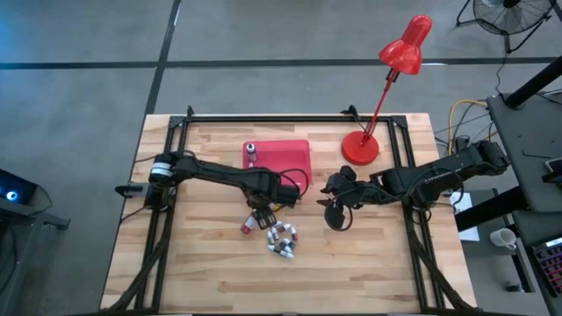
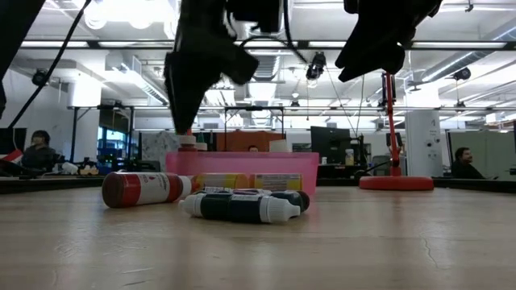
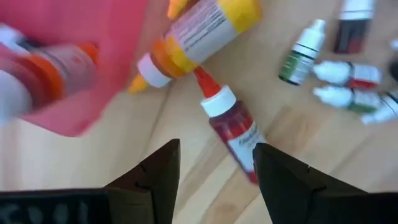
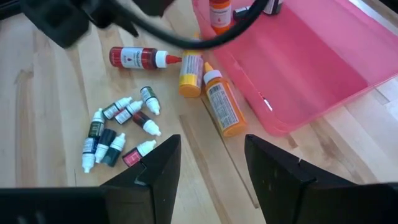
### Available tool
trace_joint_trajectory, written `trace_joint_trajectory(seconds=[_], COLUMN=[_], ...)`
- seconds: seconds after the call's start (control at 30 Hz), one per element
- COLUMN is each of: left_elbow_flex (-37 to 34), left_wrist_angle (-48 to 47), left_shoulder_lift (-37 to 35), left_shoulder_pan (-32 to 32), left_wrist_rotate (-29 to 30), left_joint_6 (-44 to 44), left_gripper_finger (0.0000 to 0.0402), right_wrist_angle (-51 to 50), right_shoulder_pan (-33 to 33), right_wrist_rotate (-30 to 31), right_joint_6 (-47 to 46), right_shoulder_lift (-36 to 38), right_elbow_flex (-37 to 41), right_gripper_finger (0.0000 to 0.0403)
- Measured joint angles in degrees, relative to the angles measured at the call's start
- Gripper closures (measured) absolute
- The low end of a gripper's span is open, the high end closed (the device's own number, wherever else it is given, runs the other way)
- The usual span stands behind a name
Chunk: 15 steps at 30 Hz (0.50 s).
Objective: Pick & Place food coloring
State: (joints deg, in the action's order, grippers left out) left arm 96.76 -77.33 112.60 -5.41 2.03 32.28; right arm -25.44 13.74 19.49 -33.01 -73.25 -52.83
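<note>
Several tiny food coloring bottles [image 1: 283,239] lie in a loose heap on the wooden table, and they also show in the right wrist view [image 4: 121,134]. Beside them lie a larger red bottle [image 3: 233,127], a yellow one [image 3: 199,31] and an orange one [image 4: 222,106], close to the red tray [image 1: 285,158]. One orange-capped bottle [image 1: 250,154] stands upright in the tray. My left gripper [image 3: 216,180] hangs open above the red bottle and points down, with nothing between its fingers. My right gripper [image 4: 211,168] waits open above the table, to the right of the heap.
A red desk lamp [image 1: 369,132] stands on its round base at the table's far right. A black frame [image 1: 290,117] runs around the table's edges. Bare wood lies along the near side of the table.
</note>
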Motion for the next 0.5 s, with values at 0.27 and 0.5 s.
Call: trace_joint_trajectory(seconds=[0.27,0.5], left_elbow_flex=[-8.66,-13.45], left_wrist_angle=[8.99,17.46], left_shoulder_lift=[-0.15,-0.2], left_shoulder_pan=[-0.07,-0.04], left_wrist_rotate=[-2.47,-2.08], left_joint_6=[13.63,21.03], left_gripper_finger=[0.0227,0.0227], right_wrist_angle=[0.08,0.82], right_shoulder_pan=[0.0,0.0], right_wrist_rotate=[0.02,0.04], right_joint_6=[-0.63,-3.04], right_shoulder_lift=[-0.04,-0.09], right_elbow_flex=[0.83,2.48], right_gripper_finger=[0.0234,0.0234])
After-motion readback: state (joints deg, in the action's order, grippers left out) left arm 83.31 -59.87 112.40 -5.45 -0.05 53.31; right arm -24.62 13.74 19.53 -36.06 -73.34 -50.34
